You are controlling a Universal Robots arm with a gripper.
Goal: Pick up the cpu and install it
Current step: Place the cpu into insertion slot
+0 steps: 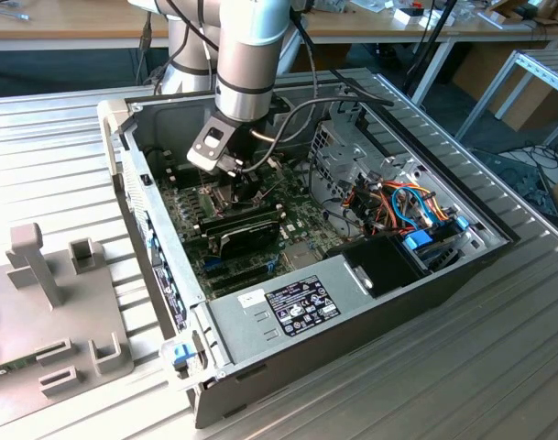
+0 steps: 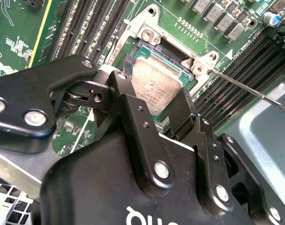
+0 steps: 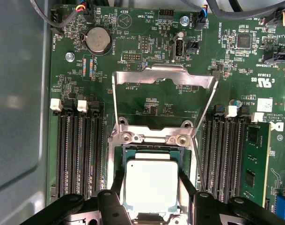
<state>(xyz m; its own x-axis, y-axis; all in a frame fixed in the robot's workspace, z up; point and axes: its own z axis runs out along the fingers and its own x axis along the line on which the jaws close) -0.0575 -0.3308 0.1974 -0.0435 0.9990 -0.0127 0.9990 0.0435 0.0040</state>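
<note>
The cpu [image 3: 150, 185], a small square chip with a dull silver top, lies level over the open socket of the green motherboard [image 3: 147, 33]. My gripper [image 3: 150, 201] is shut on the cpu, one black finger against each of two opposite edges. In the second wrist view the cpu [image 2: 157, 86] shows between the same fingers [image 2: 126, 89] of the gripper [image 2: 156, 101], low in the socket's metal surround. In the exterior view the gripper [image 1: 240, 179] reaches down into the computer case [image 1: 370, 316] over the board.
The hinged socket frame [image 3: 163, 75] stands swung open beyond the cpu, and its thin lever rod [image 2: 254, 91] sticks out to one side. Memory slots flank the socket; a module [image 3: 252, 159] fills one. Cables [image 1: 407, 206], a black shroud [image 1: 246, 234] and case walls crowd the arm.
</note>
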